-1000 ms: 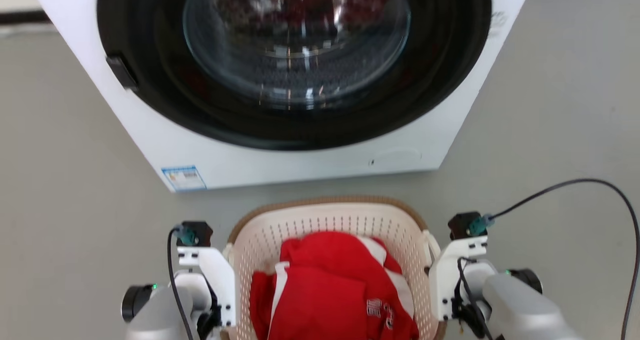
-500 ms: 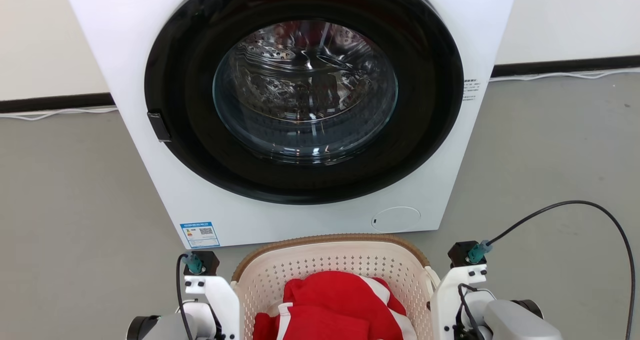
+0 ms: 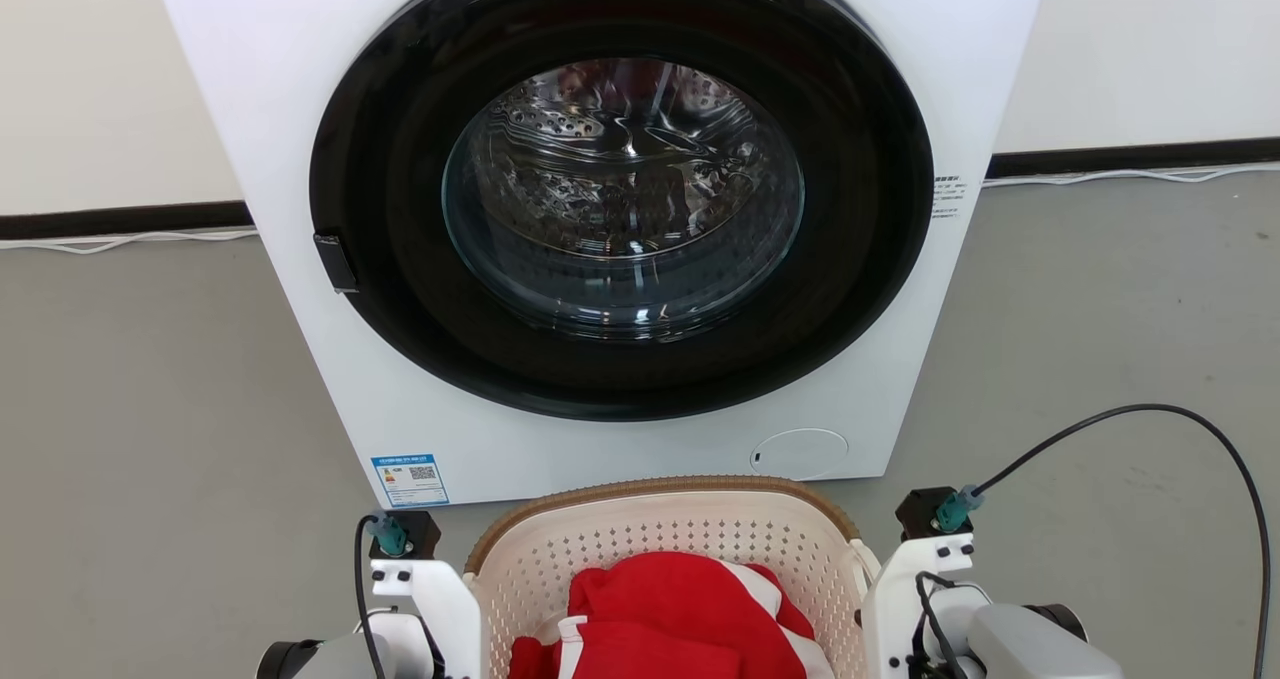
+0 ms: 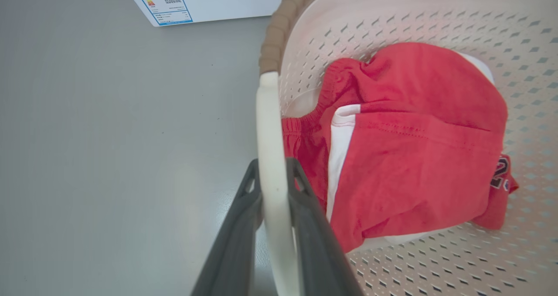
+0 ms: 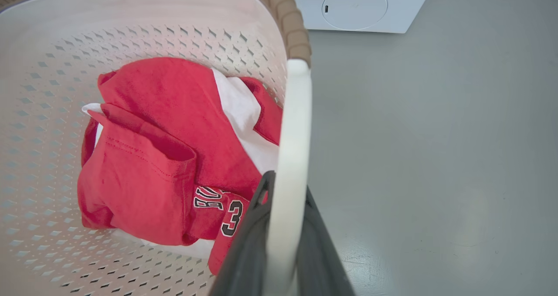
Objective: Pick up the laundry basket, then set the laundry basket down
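The laundry basket [image 3: 660, 489] is cream-white and perforated with a brown woven rim, and sits at the bottom centre of the head view, just in front of the washing machine. Red and white clothes [image 3: 680, 599] lie inside it. In the left wrist view my left gripper [image 4: 272, 167] is shut on the white loop handle [image 4: 267, 121] at the basket's [image 4: 436, 21] left side. In the right wrist view my right gripper [image 5: 283, 185] is shut on the other handle [image 5: 296, 126], beside the basket wall [image 5: 130, 39]. Whether the basket rests on the floor is hidden.
A white front-loading washing machine [image 3: 400, 379] with a shut round black door [image 3: 620, 199] stands directly ahead. Grey floor [image 3: 150, 409] spreads to both sides. A black cable [image 3: 1150, 414] arcs from my right wrist. A wall with a dark baseboard [image 3: 1130, 154] runs behind.
The head camera has moved, so the washer and basket sit lower in the picture and more wall shows. The basket rim now meets the washer's lower edge. Both grippers still clamp the handles.
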Controlling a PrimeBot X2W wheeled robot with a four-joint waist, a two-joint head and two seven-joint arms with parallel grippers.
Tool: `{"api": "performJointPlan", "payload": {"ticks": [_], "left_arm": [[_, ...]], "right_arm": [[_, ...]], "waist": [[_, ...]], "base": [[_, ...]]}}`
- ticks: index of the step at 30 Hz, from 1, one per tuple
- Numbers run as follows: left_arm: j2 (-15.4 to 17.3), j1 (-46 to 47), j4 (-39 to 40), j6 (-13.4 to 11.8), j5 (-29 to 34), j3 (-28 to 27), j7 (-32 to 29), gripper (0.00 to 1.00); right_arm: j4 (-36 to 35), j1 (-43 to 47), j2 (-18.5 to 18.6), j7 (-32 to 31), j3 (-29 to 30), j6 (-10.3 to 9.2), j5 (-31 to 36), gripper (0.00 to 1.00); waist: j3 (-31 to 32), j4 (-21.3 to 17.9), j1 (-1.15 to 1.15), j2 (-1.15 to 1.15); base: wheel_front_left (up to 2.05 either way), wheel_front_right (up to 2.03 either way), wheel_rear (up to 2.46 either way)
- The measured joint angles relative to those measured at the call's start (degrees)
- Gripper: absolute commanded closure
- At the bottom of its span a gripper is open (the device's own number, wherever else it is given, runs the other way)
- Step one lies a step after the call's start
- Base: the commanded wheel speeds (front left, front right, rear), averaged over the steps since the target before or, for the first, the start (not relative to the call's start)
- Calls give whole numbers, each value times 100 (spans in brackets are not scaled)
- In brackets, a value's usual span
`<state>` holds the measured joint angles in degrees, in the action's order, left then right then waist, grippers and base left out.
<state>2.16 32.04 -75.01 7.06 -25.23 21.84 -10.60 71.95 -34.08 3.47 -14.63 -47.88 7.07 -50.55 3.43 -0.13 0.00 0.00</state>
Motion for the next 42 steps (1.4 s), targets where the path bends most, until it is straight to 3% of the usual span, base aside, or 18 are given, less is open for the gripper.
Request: {"api": "performJointPlan", "payload": {"ticks": [30,42], "left_arm": [[24,-1,-2,0,-196,213,-99,100],[30,18,-2,0,-256,264,93,100]], "right_arm": [[70,-1,-1,11,-392,0,-413,100],[48,-40,1,390,-588,0,-470,100]], "waist": [[1,-79,0,0],[-303,-52,0,0]], "base": [[0,0,0],[0,0,0]]}}
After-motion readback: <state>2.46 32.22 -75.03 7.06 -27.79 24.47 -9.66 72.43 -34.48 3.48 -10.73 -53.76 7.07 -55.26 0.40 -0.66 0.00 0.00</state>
